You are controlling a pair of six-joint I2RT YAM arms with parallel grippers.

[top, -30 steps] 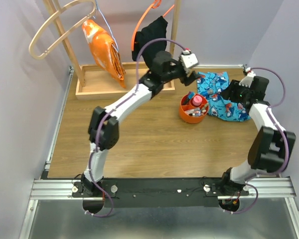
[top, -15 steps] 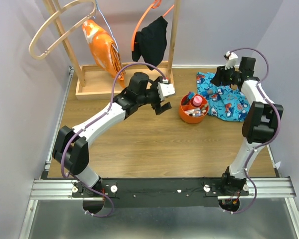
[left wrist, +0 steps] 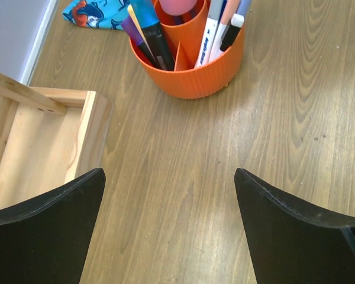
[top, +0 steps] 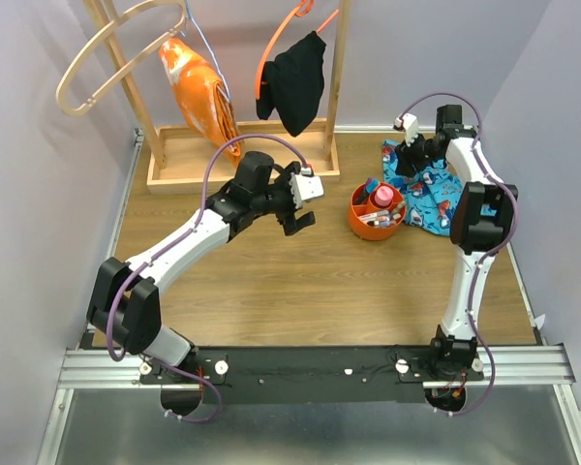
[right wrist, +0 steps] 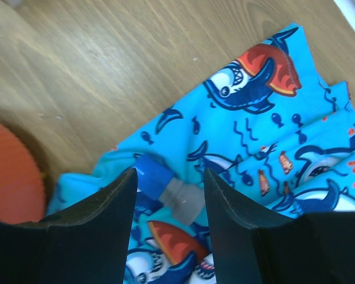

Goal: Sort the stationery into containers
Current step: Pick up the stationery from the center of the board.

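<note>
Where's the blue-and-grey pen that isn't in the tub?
In the right wrist view, the blue-and-grey pen lies on the shark-print cloth, straddled by the open right tool. The orange tub sits at that view's left edge.

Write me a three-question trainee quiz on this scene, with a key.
1. True or false: the left fingers hold a pen.
2. What lies between the right fingers? A) a blue-and-grey marker on the shark-print cloth; B) a green eraser; C) bare wood.
3. Fill in: the pens stand in the ___ tub.
Key: 1 false, they are open and empty; 2 A; 3 orange.
</note>
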